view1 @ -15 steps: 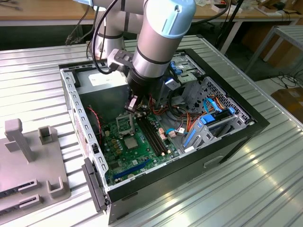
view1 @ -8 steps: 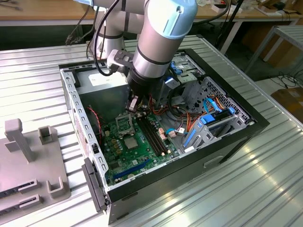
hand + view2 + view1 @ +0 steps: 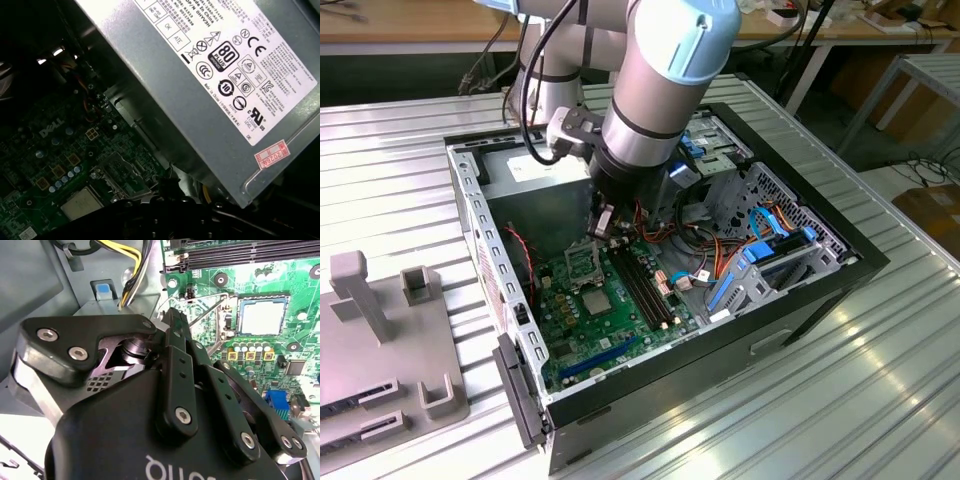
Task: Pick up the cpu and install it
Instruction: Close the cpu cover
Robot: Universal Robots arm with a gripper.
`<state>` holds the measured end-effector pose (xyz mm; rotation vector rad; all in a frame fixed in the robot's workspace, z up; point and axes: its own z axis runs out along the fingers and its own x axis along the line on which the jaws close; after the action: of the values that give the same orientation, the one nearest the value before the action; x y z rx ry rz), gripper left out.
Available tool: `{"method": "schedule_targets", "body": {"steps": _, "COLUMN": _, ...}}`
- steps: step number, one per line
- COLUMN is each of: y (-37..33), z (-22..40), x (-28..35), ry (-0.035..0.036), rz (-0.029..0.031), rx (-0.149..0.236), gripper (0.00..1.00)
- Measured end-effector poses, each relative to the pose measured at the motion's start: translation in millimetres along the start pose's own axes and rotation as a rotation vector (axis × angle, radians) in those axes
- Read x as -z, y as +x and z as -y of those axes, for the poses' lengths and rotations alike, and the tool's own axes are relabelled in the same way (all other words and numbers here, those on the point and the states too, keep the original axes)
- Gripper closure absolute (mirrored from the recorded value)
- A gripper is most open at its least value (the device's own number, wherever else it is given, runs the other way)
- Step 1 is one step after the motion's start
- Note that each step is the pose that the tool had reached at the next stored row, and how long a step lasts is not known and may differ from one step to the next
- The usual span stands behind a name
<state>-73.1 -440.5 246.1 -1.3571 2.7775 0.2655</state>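
Silver-tan cpu [image 3: 262, 316] seated in its socket frame [image 3: 235, 322] on the green motherboard [image 3: 300, 290], just beyond the gripper [image 3: 172, 322], apart from it; same chip [image 3: 81, 204] in the first wrist view. Black fingers [image 3: 176, 340] pressed together, holding nothing. Hovering low inside the computer case [image 3: 800, 300], near the grey power supply [image 3: 210, 85].

Open black computer case [image 3: 800, 310] on a ribbed metal worktop [image 3: 880, 400]; green motherboard [image 3: 590, 330] inside, grey power supply [image 3: 210, 65], blue drive brackets [image 3: 760, 262]; grey fixture blocks [image 3: 390, 340] at the exterior view's left
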Motion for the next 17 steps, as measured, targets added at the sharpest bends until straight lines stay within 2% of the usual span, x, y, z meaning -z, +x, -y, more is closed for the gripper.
{"method": "schedule_targets", "body": {"steps": 9, "y": 5.6, "z": 4.3, "x": 1.6, "ry": -0.0018, "rz": -0.0022, "rx": 0.016, "gripper": 0.89}}
{"method": "schedule_targets", "body": {"steps": 13, "y": 10.5, "z": 8.0, "x": 2.8, "ry": -0.0030, "rz": -0.0037, "rx": 0.027, "gripper": 0.89}}
{"method": "schedule_targets", "body": {"steps": 17, "y": 10.5, "z": 7.9, "x": 5.4, "ry": -0.0037, "rz": -0.0033, "rx": 0.029, "gripper": 0.89}}
